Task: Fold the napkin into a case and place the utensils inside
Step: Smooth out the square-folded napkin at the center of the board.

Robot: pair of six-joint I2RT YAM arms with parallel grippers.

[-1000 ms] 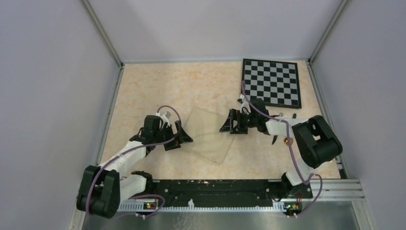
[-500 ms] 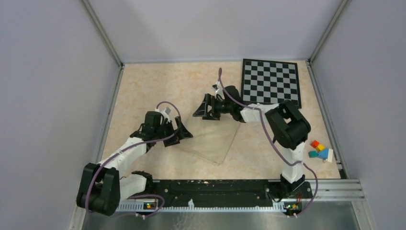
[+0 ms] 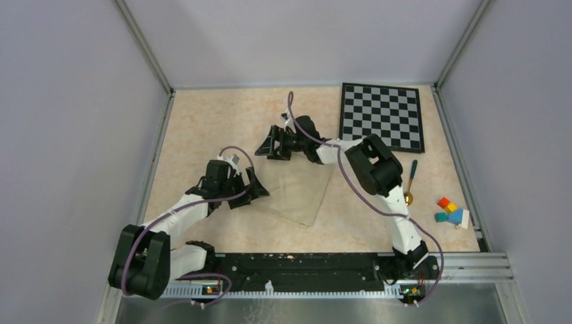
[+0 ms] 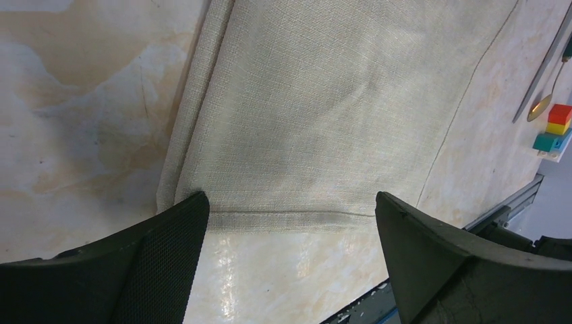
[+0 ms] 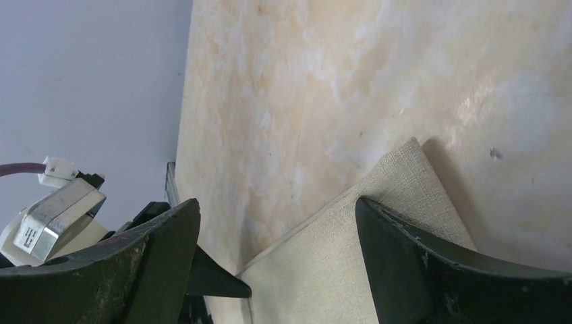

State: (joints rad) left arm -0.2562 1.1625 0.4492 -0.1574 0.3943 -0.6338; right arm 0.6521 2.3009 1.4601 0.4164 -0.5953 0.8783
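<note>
The beige napkin (image 3: 295,191) lies flat mid-table, with a fold along one side (image 4: 202,101). My left gripper (image 3: 255,196) is open at its left edge, and in the left wrist view the left gripper (image 4: 290,202) straddles the hem with nothing between the fingers. My right gripper (image 3: 265,146) is open over the napkin's far corner (image 5: 405,169); the right gripper (image 5: 276,209) holds nothing. The spoon (image 3: 409,182), gold bowl and dark handle, lies at the right. The silver knife (image 4: 539,67) lies beside the spoon (image 4: 537,108). No case shape shows.
A black-and-white checkered board (image 3: 382,116) lies at the far right. Small coloured blocks (image 3: 450,210) sit near the right rail, also the coloured blocks (image 4: 554,128) in the left wrist view. Grey walls enclose the table on three sides. The black base rail (image 3: 303,264) runs along the near edge.
My right arm has swung from the napkin's right side to its far left corner, uncovering the spoon and blocks. The left gripper has barely moved. Both stay open.
</note>
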